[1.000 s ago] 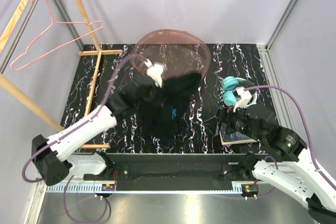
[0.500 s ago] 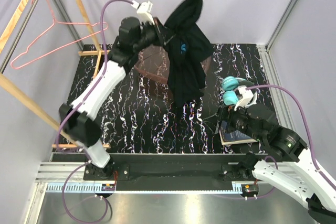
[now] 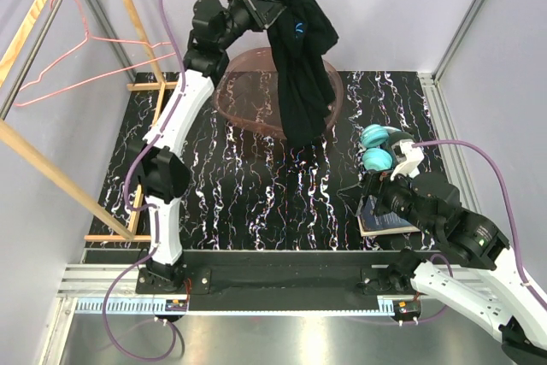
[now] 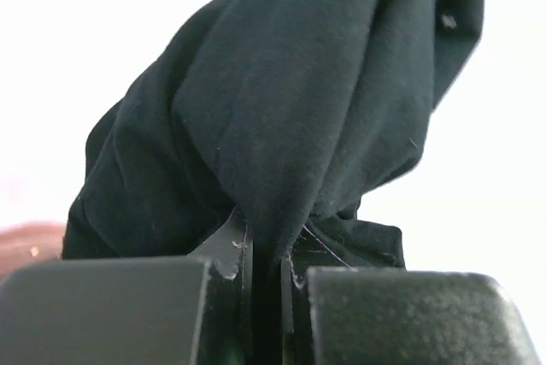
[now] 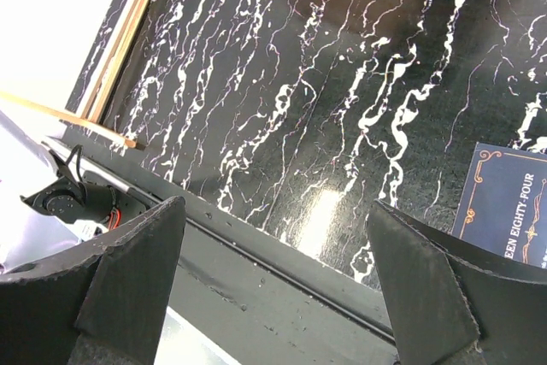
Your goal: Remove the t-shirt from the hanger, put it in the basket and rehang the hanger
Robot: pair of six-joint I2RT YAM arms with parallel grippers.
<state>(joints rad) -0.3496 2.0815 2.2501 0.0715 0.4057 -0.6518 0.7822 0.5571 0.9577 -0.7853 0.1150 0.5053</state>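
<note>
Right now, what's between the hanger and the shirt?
In the top view, a wooden bar and the left arm stand between the hanger and the shirt. The left gripper is shut on the shirt.

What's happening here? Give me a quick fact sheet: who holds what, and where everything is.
left gripper: shut on the t-shirt, raised high
t-shirt: black, dangling limp from that gripper
hanger: pink wire, bare, by the wooden frame at far left
right gripper: open, empty, well above the table, near the book
task state: t-shirt is off the hanger
</note>
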